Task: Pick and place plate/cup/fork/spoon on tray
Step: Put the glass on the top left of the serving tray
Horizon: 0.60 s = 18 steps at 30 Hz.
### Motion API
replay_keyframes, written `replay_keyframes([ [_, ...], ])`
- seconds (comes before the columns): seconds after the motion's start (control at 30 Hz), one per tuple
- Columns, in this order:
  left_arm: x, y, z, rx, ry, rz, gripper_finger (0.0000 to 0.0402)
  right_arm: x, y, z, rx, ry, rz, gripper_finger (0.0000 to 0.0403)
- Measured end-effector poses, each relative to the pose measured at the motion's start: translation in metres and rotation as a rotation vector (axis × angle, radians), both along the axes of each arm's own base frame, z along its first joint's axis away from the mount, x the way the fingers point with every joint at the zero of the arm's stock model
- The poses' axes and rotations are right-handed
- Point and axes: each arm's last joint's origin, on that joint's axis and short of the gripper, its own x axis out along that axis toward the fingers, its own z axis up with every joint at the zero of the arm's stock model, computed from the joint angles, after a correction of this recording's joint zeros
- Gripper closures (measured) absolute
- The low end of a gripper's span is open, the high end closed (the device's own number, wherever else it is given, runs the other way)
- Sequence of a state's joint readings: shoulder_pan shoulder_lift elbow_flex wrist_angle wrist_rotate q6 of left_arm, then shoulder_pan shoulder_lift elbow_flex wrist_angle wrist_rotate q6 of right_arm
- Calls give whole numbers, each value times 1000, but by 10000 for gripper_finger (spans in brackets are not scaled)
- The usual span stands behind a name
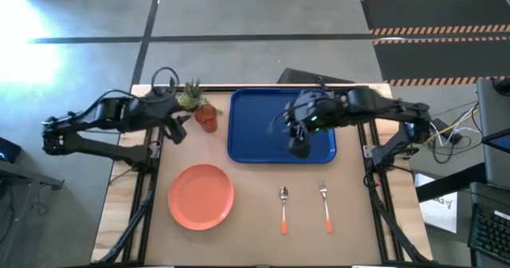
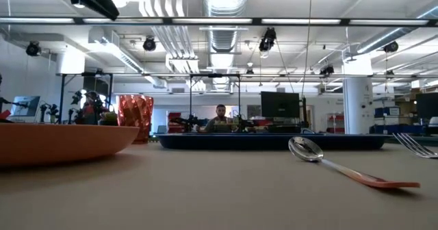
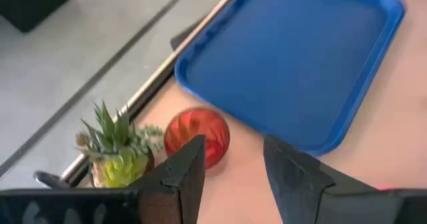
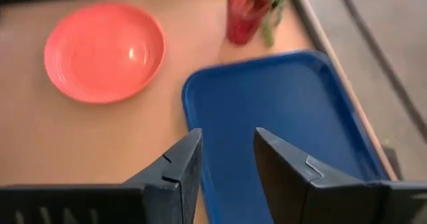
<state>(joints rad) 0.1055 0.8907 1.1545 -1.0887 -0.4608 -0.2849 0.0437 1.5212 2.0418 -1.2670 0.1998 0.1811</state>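
Note:
The deep-blue tray [image 1: 275,128] lies at the table's far middle. The dark-red cup [image 1: 207,119] stands just left of it, beside a small green potted plant [image 1: 191,96]. The salmon plate [image 1: 201,196] lies at the near left. The spoon [image 1: 284,208] and the fork [image 1: 325,204] lie side by side at the near middle, heads toward the tray. My left gripper [image 1: 177,131] is open and empty, left of the cup, which shows just beyond its fingers in the left wrist view [image 3: 197,134]. My right gripper [image 1: 300,147] is open and empty above the tray's right half.
The potted plant [image 3: 117,151] stands close to the cup on its far left. The low view shows the plate [image 2: 61,142], cup [image 2: 135,118], tray [image 2: 274,142], spoon [image 2: 342,165] and fork [image 2: 417,145] on the table, and a person far behind.

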Motion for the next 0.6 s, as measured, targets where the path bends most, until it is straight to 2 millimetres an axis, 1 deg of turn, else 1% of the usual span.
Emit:
replay_keyframes([
  [0.13,11,3,-21,-19,77,27,267,0,0,7,-23,-50,16,282],
  [0.23,19,11,-35,-1,148,84,267,3,0,9,-26,-87,24,279],
  [0.3,27,17,-43,-1,169,110,267,-1,0,15,-29,-118,28,276],
  [0.4,39,30,-51,-1,182,121,267,-8,-1,22,-29,-152,27,273],
  [0.47,47,42,-57,-25,185,129,267,-10,0,23,-27,-156,26,273],
  [0.6,57,73,-64,-124,187,166,267,-8,2,21,-18,-149,33,275],
])
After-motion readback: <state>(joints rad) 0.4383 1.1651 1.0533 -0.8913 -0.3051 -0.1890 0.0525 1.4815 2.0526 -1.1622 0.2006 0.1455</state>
